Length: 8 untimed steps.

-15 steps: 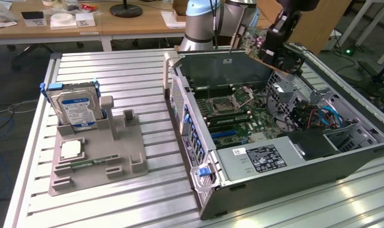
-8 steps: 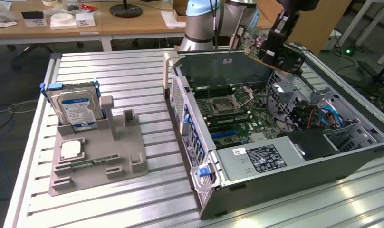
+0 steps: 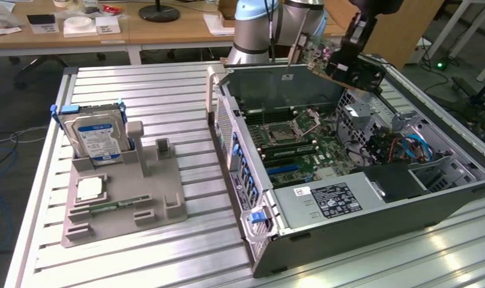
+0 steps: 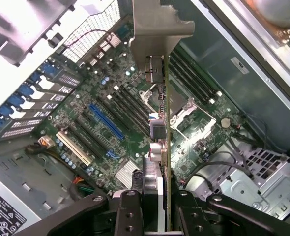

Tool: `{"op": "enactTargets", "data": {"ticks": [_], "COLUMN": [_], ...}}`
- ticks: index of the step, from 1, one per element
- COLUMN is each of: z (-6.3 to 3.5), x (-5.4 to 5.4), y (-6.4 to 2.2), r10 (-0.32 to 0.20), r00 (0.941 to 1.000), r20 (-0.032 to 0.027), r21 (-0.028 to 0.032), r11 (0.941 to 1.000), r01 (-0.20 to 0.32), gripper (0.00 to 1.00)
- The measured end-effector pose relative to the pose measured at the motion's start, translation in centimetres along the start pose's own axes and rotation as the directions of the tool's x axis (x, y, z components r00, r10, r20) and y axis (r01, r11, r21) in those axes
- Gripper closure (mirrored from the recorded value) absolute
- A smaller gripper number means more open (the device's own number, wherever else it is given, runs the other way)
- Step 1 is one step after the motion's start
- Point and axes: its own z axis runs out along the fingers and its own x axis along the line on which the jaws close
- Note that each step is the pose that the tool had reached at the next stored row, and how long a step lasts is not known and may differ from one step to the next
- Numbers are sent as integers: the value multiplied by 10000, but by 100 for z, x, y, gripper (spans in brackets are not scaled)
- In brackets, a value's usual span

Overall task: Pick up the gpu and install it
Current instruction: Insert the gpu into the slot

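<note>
Hanging over the open computer case [image 3: 347, 234] on the tabletop [image 3: 146, 90], the gpu [image 3: 324, 58] is clamped edge-on in the end effector [image 4: 157, 196]. It looks light and stiff but fragile, so holding it across its cooler and the board's back seems safest.

The exterior view is looking down at a slant from above the near edge of the slatted table [image 3: 146, 90], standing far enough back to take in the whole open computer case [image 3: 386, 216]. The wrist view is peering steeply down into that case from close above, along the edge of the gpu [image 4: 159, 132]. Both are sharing the motherboard [image 3: 307, 153].
</note>
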Motion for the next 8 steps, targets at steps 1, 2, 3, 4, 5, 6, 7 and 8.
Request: {"op": "enactTargets", "data": {"ticks": [1,2,3,4,5,6,7,8], "z": [0,0,0,0,0,0,0,1], "x": [0,0,0,0,0,0,0,0], "y": [0,0,0,0,0,0,0,0], "r10": [-112,-223,-335,-446,-558,-666,-777,-882], "r00": [9999,9998,9994,9990,9984,9978,9970,9961], "r20": [0,-2,-3,-4,-6,-8,-9,-10], "r21": [-4,-7,-11,-14,-17,-20,-23,-26], "r11": [9999,9998,9994,9990,9984,9978,9970,9961], "r01": [112,223,335,446,558,666,777,881], "gripper": [72,72,72,72,72,72,72,72]}}
